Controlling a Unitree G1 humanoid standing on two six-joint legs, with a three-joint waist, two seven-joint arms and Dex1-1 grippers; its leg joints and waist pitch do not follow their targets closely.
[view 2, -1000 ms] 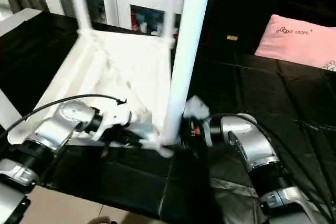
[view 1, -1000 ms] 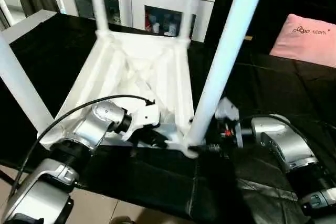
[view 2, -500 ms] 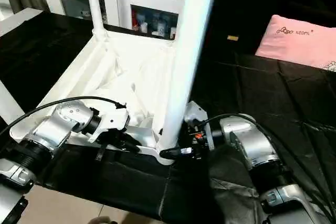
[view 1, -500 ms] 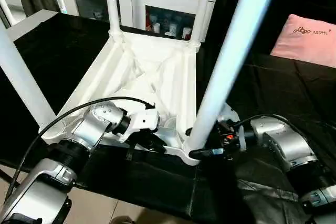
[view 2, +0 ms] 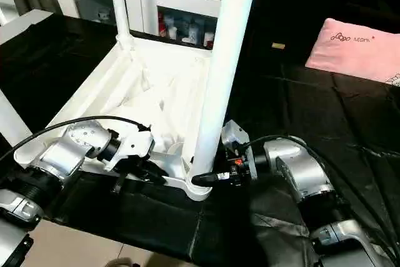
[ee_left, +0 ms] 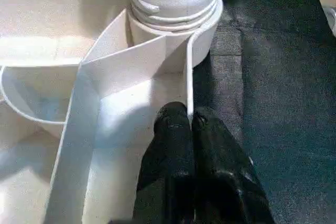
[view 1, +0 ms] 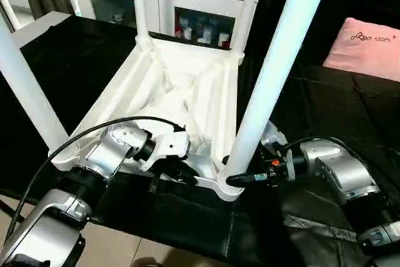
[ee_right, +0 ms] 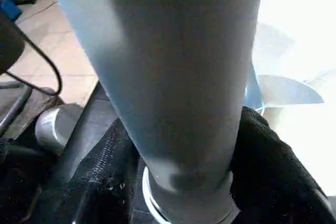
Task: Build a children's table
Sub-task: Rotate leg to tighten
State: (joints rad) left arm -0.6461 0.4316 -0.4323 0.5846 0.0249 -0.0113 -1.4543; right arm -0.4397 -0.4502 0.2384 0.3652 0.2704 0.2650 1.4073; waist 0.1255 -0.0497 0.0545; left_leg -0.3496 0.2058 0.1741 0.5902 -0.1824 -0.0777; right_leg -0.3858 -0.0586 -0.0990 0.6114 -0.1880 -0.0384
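White plastic made up the whole assembly: the tabletop (view 1: 181,101) lay upside down on a black cloth (view 1: 325,110), ribbed underside facing up, with four legs standing in its corner sockets. All four legs ran out of the head views, so their free ends could not be inspected. The near left leg (view 1: 28,92) was cut by the picture's side. The far pair, far left leg (view 1: 140,4) and far right leg (view 1: 249,10), stood before a white cabinet (view 1: 187,4).

The near right leg (view 1: 275,73) hid only part of the right gripper (view 2: 203,179) in the head views. The right wrist view supplied the detail: black fingers (ee_right: 268,166) sat on either side of that leg just above its socket, closed against it.

The left gripper (ee_left: 190,121) was plainly visible in the head views. The left wrist view showed its two fingers pinched tight on the thin rim wall of the tabletop, close to the near right socket (ee_left: 176,3).

A pink pillow (view 1: 365,48) lay well apart, partly cut off.
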